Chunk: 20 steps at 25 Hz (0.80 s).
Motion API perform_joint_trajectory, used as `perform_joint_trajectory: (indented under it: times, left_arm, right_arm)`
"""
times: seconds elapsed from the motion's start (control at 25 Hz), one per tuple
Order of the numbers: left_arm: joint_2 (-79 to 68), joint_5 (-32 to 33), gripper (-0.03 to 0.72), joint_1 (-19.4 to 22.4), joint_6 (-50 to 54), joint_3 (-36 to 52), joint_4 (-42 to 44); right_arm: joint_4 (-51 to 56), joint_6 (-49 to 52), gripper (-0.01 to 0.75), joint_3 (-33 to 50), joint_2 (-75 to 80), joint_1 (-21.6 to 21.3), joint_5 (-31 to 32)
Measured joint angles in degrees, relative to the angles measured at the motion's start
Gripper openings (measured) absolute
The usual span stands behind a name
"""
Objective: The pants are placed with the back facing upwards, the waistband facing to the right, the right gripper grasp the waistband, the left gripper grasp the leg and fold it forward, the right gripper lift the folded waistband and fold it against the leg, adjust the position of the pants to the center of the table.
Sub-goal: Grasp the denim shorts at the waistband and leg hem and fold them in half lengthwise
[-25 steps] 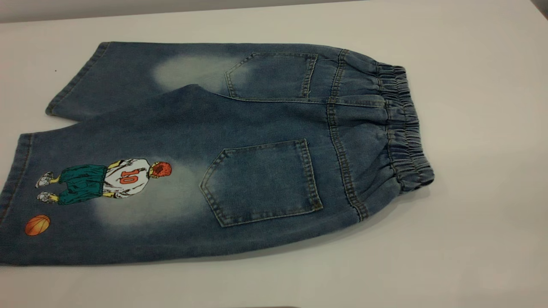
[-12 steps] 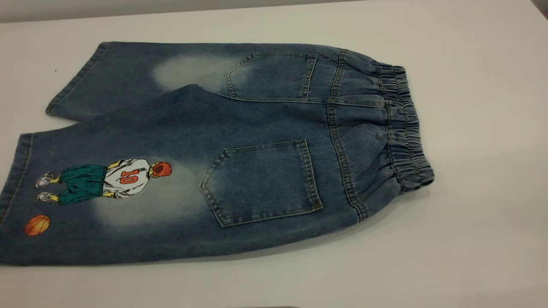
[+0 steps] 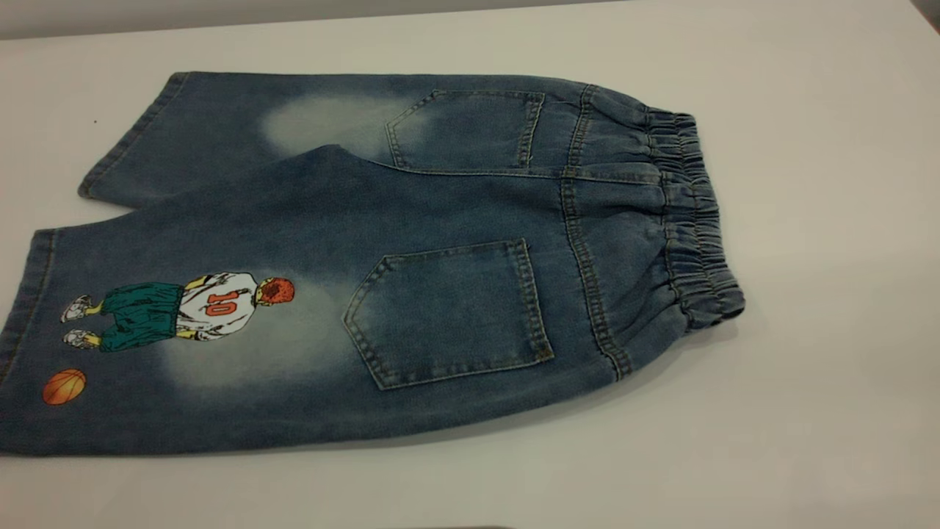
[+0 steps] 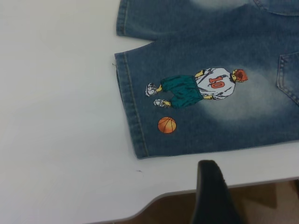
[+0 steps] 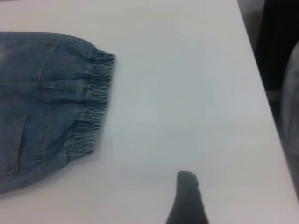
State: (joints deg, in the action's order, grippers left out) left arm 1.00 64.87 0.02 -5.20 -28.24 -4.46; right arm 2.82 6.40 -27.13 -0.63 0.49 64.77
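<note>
Nothing has moved: the pants [image 3: 382, 257] lie flat, no fold is started, and whether the left gripper [image 4: 212, 193] and right gripper [image 5: 187, 200] are spread cannot be told.

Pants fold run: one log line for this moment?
stage: pre-grasp | pants: flat, back up, waistband right | left gripper: off cloth | right gripper: off cloth

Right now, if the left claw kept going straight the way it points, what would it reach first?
Probably the printed leg of the pants. Only one fingertip shows, so height and heading are uncertain.
</note>
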Motion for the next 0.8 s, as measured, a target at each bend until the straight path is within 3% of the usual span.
perform_joint_trajectory:
  times: [0.28, 0.56, 0.8]
  left_arm:
    - [-4.8, -3.7, 0.39, 0.0, 3.4, -3.2, -0.8]
    - [-25.6, -10.8, 0.398, 0.0, -5.0, -7.2, -1.8]
    - [-44.6, -18.5, 0.51, 0.0, -13.5, -7.3, -3.3]
  right_arm:
    - [8.5, -0.1, 0.46, 0.0, 8.2, 0.0, -1.4]
    - [21.1, -9.8, 0.505, -0.1, 28.5, 0.0, -10.5]
    - [32.7, -21.2, 0.57, 0.0, 47.7, 0.0, -16.7]
